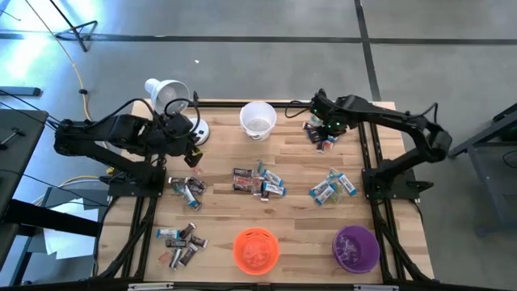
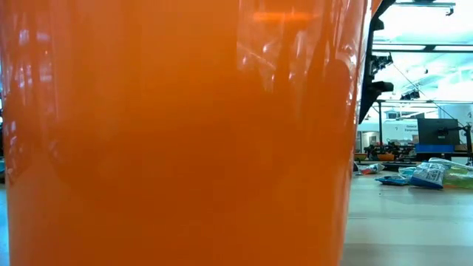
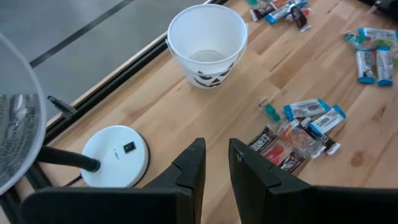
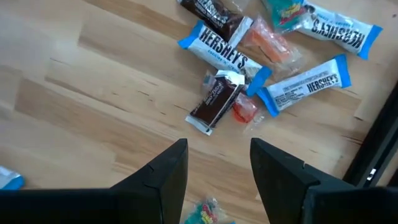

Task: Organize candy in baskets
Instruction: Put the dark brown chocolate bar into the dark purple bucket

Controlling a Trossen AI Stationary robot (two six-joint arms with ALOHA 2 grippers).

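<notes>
Right claw (image 4: 217, 163) hangs open, holding nothing, just short of a dark brown bar (image 4: 216, 102) whose long axis points roughly away from it. Left claw (image 3: 216, 163) is narrowly parted and empty, nearer the white basket (image 1: 258, 120). Three baskets, five candy clusters on the table (image 1: 218, 158)

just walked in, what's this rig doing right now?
Two arms are sorting candy into baskets. The right gripper hangs open over a candy pile at the table's far right corner, holding nothing. The left gripper sits near the desk lamp, fingers a little apart and empty. The white basket looks empty; the orange basket and purple basket stand at the near edge. Most candy lies in clusters on the table.
</notes>
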